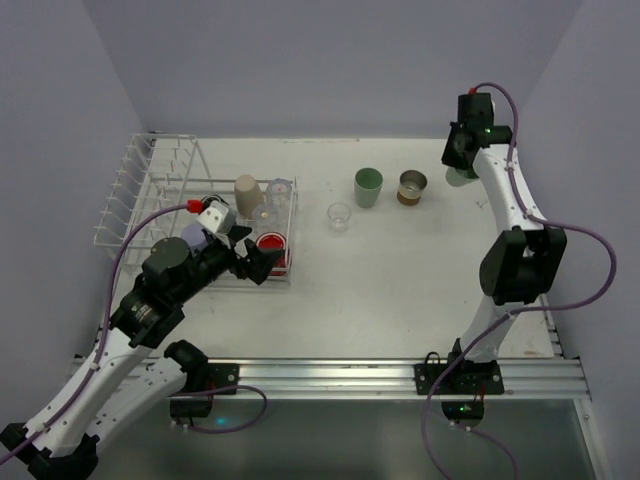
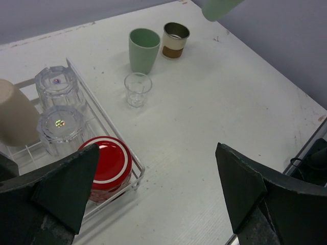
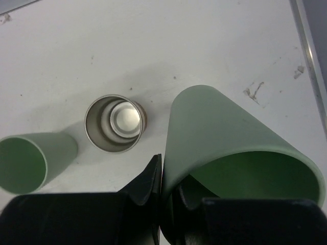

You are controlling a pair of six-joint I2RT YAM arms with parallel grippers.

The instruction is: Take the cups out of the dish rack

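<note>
The white wire dish rack stands at the left. Its low basket holds a beige cup, clear cups, a red cup and a lavender cup. My left gripper is open and empty, hovering high above the basket's near right corner beside the red cup. My right gripper is shut on the rim of a mint green cup and holds it tilted above the far right of the table. On the table stand another mint cup, a brown cup and a small clear glass.
The rack's tall plate prongs rise at the far left. The basket's wire rim lies well below my left fingers. Grey walls close in the table on three sides, and a metal rail runs along the near edge.
</note>
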